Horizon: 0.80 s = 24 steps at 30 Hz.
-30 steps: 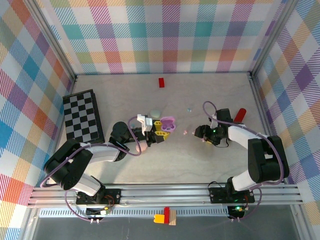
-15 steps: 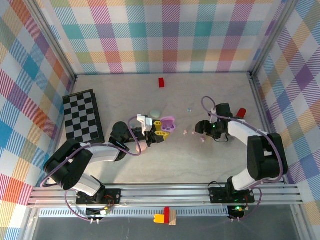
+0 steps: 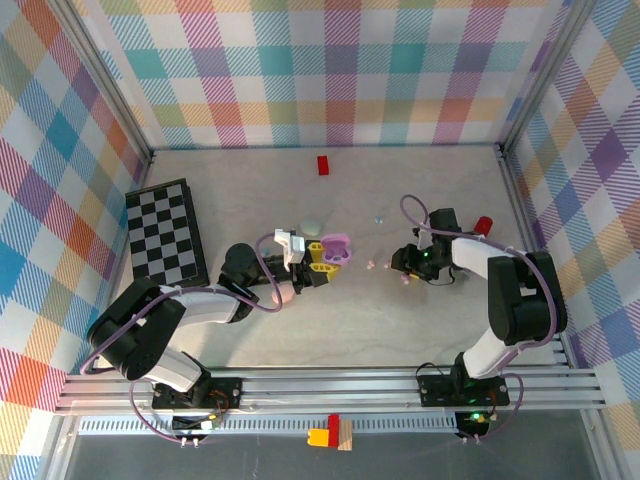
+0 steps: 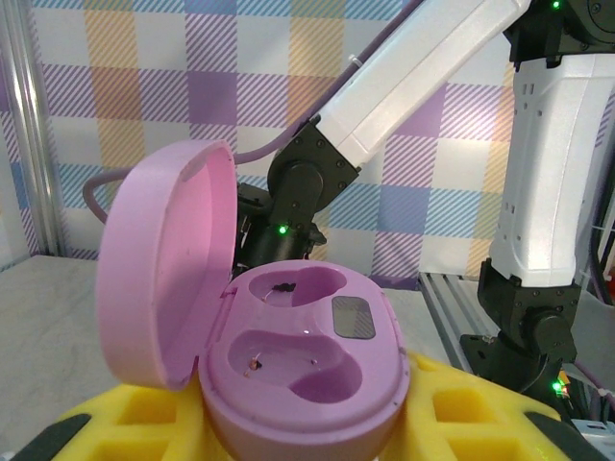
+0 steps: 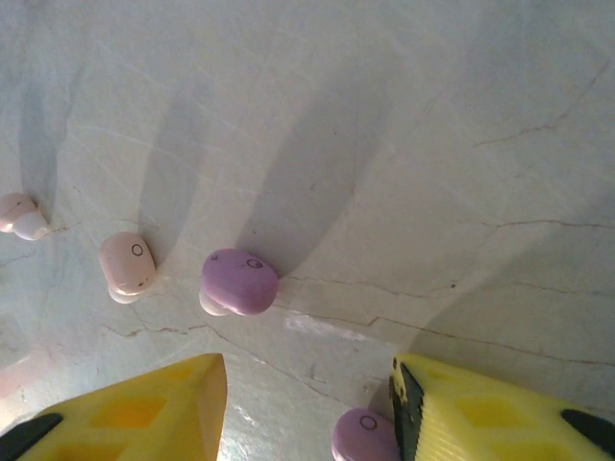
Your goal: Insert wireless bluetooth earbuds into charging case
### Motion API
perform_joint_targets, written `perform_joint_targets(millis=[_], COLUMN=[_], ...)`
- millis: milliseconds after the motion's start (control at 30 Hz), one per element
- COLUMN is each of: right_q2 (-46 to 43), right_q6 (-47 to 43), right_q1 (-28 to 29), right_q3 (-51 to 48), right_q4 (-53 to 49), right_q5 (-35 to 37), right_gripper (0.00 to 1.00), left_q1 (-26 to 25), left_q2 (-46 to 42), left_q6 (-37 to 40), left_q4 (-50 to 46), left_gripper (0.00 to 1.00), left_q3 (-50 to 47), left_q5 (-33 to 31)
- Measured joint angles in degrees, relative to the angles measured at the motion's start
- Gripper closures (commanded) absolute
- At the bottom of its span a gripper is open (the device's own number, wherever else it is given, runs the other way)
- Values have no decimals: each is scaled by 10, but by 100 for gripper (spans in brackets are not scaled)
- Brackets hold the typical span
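Note:
My left gripper [image 3: 318, 262] is shut on the open lilac charging case [image 3: 337, 247]. In the left wrist view the case [image 4: 307, 355] sits between yellow fingers [image 4: 471, 413], its lid [image 4: 168, 259] tipped back and both wells empty. My right gripper [image 3: 402, 266] hangs open just above the table. Between its yellow fingertips [image 5: 135, 413] and slightly ahead lies a lilac earbud [image 5: 240, 281]. A second lilac earbud [image 5: 365, 437] rests against the inner side of the right-hand finger. Two pink earbuds [image 5: 127, 266] [image 5: 19, 213] lie further left.
A checkerboard [image 3: 165, 232] lies at the left and a red block [image 3: 323, 165] near the back wall. A pale mint case [image 3: 311, 227] sits behind the lilac one. A tiny light blue bud [image 3: 378, 219] and a red cylinder [image 3: 482, 227] lie toward the right.
The right arm's wrist has shifted a little toward the back and left, hovering over the loose earbuds. The left arm and the open case have stayed put.

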Motion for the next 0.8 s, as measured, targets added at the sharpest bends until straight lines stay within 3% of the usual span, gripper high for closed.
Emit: perform_joint_targets(millis=[500, 800], right_q2=[-24, -47], right_q6=[22, 38], right_q1=[0, 0], right_q3=[-23, -44], right_q4=[-23, -23], right_q5=[2, 1], right_gripper=[62, 54], left_q1=[0, 0], left_q2=[0, 0], left_q6=[0, 0], left_q4=[0, 0], left_gripper=[65, 65], left_q3=[0, 0], left_q5=[1, 2])
